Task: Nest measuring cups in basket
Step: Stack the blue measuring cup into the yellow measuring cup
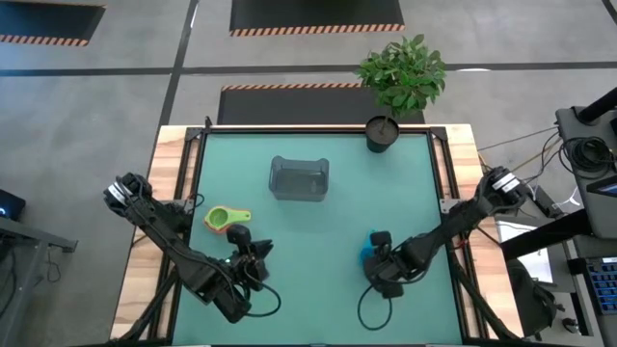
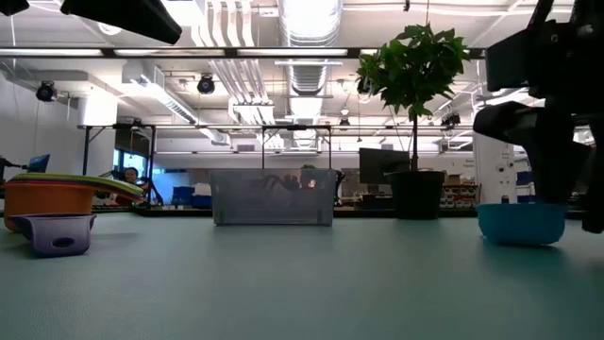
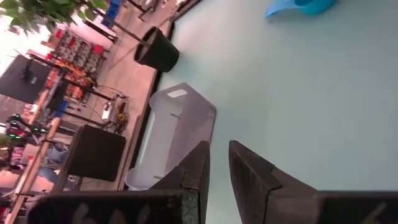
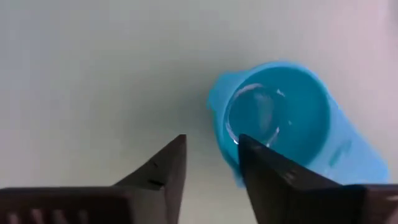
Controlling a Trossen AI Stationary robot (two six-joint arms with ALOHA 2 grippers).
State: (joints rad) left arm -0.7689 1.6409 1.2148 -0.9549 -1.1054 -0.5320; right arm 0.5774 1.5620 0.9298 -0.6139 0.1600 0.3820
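A cyan measuring cup stands mouth up on the green table at the near right. My right gripper is open just above it, pointing steeply down, with one finger over the cup's rim and the other beside the cup. A stack of nested cups, orange outermost, sits at the near left, with a purple cup in front of it. My left gripper hangs nearby, nearly closed on nothing. The grey basket stands at the table's middle, toward the far side.
A black plant pot with a leafy plant stands at the far edge, right of the basket. Bare green table lies between the basket and the cyan cup. Wooden rails border the table's left and right sides.
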